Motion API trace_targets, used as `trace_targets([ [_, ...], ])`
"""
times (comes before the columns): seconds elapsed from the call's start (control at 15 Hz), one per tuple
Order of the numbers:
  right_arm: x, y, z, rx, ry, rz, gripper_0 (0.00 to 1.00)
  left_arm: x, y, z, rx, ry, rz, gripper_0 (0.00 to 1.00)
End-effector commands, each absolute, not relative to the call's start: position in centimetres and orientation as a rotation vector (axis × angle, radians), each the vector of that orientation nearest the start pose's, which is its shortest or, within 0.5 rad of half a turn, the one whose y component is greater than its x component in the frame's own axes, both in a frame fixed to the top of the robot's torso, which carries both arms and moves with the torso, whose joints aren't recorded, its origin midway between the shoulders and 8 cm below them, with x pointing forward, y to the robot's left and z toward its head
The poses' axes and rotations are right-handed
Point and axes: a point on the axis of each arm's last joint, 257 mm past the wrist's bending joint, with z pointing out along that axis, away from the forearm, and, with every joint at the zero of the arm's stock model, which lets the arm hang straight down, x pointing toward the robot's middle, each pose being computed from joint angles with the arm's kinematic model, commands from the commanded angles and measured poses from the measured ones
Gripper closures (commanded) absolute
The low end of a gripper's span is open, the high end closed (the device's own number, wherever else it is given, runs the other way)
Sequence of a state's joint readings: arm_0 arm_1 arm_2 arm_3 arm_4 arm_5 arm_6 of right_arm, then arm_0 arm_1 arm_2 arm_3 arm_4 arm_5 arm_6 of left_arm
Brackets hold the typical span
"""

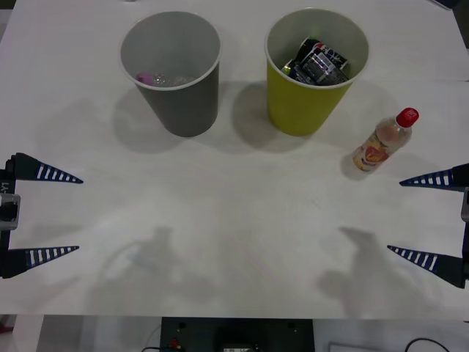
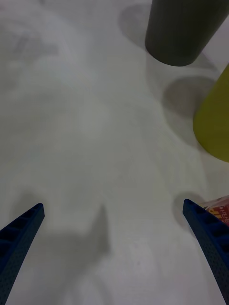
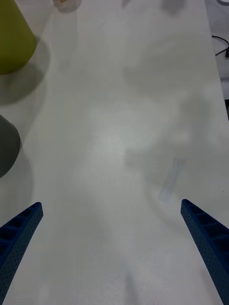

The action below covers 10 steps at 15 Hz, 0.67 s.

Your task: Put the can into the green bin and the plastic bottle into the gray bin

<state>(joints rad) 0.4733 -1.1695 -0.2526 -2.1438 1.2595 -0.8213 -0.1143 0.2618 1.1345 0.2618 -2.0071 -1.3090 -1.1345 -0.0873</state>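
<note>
Dark cans (image 1: 317, 62) inside green bin (image 1: 308, 110), upper right; pink-capped bottle (image 1: 157, 78) inside gray bin (image 1: 183, 103), upper left. Plastic bottle (image 1: 384, 141) standing right. Left gripper (image 1: 44, 214) and right gripper (image 1: 429, 218) wide open, empty.

A white table (image 1: 234, 242) under soft overhead light, with black cables (image 1: 432, 343) past its near edge.

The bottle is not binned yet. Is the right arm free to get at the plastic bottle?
Probably yes: the plastic bottle stands upright beside the green bin, just ahead of the open right gripper, nothing between.
</note>
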Motion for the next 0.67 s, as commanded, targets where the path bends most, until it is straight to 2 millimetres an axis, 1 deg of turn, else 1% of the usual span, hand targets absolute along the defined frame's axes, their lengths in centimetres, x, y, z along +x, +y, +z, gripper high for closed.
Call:
trace_targets([
  [0.07,33.3,-26.8,-17.0,-1.372,1.648,0.164,0.00,34.1,28.6,-16.7,1.762,1.444,-0.118,0.00],
  [0.47,33.4,-25.6,-18.3,-1.119,1.721,0.176,0.00,34.1,28.6,-16.7,1.762,1.444,-0.118,0.00],
  [0.67,33.8,-25.8,-19.0,-0.959,1.779,0.212,0.00,34.1,28.6,-16.7,1.762,1.444,-0.118,0.00],
])
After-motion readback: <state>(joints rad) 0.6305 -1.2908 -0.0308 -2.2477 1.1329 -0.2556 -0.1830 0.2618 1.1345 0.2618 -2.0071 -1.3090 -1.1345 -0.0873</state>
